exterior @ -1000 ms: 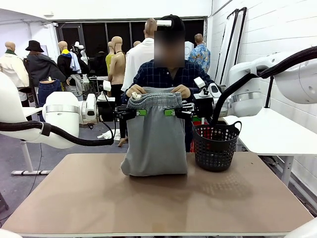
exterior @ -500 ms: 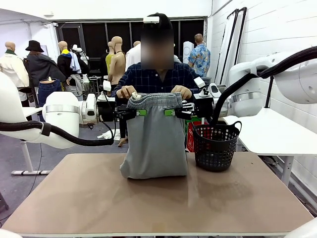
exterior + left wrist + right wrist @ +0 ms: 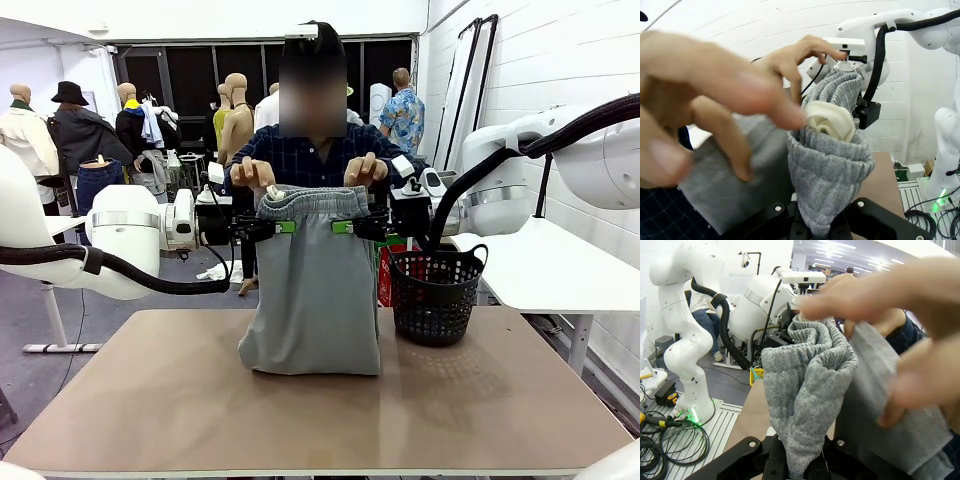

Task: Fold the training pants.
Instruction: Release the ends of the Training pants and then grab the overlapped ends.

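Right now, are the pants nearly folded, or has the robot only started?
Partway. Done: the left gripper and right gripper are shut on the training pants below the waistband. In hand: the pants hang upright, lower end on the table, the person's hands just above. Left: laying them down folded flat.

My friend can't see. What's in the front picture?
The left gripper and right gripper hold grey training pants up by the waistband, bottom resting on the table. A person's hands are just above; a black basket stands beside.
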Controlling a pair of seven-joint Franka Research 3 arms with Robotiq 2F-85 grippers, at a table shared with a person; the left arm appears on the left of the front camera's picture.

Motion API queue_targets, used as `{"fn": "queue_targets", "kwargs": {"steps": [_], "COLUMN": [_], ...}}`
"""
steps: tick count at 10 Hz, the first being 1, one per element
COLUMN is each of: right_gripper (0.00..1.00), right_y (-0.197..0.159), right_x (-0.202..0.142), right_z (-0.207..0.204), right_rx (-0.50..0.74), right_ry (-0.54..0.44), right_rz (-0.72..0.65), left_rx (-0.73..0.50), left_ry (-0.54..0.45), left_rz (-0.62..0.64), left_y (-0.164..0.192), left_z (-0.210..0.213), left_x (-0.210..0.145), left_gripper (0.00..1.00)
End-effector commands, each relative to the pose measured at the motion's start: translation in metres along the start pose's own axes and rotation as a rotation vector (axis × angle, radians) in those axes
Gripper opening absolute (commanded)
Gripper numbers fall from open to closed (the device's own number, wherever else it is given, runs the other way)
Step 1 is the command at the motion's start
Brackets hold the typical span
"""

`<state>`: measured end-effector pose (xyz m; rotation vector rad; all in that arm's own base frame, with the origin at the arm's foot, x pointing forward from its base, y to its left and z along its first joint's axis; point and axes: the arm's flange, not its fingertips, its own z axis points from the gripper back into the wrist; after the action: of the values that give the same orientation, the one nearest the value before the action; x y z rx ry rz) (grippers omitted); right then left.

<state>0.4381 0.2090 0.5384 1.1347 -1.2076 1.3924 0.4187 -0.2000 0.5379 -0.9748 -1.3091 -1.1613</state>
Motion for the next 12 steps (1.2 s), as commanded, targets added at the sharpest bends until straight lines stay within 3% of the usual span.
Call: {"fn": "queue_targets", "kwargs": {"steps": [1,12], "right_gripper": [0.00,0.00], "right_y": [0.0010,0.0010], "right_x": [0.0016,0.0016], "right_z": [-0.0021,-0.0021], "right_rx": [0.004,0.004], "right_ry": [-0.004,-0.004], "right_rz": [0.002,0.002], "left_rx": [0.011,0.011], "left_ry": [-0.006,-0.006], "left_rz": [-0.002,-0.002], "left_y": [-0.0028,-0.0028], "left_z": [0.0003,0.0003], "left_x": [0.0015,0.0015], "left_gripper": [0.00,0.00]}}
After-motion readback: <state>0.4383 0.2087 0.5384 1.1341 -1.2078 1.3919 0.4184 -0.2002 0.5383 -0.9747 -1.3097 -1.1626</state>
